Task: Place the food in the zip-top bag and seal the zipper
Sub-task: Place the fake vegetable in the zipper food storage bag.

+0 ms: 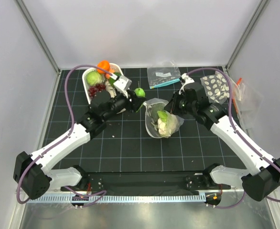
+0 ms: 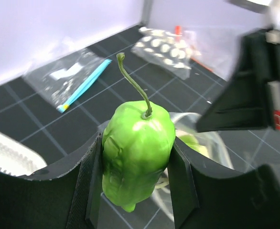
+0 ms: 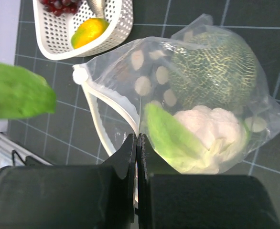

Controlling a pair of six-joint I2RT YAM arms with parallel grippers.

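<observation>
Pepper (image 2: 137,148): probably light, hard and slick; left gripper (image 2: 136,183) pinches its sides, just far-left of the bag mouth.
Bag (image 3: 145,62): floppy, mid-table; right gripper (image 3: 137,155) fingers pressed together on its rim.

glossy plastic green pepper (image 2: 137,152), clear crinkly zip-top bag (image 3: 130,71), rough netted melon (image 3: 211,71), holey white plastic basket (image 3: 121,16), matt black worktop (image 1: 121,148)

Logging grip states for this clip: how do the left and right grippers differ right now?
The left gripper stands half open, while the right gripper is fully shut. The left gripper clamps a green pepper, while the right gripper pinches the rim of the bag. Both hold something.
</observation>
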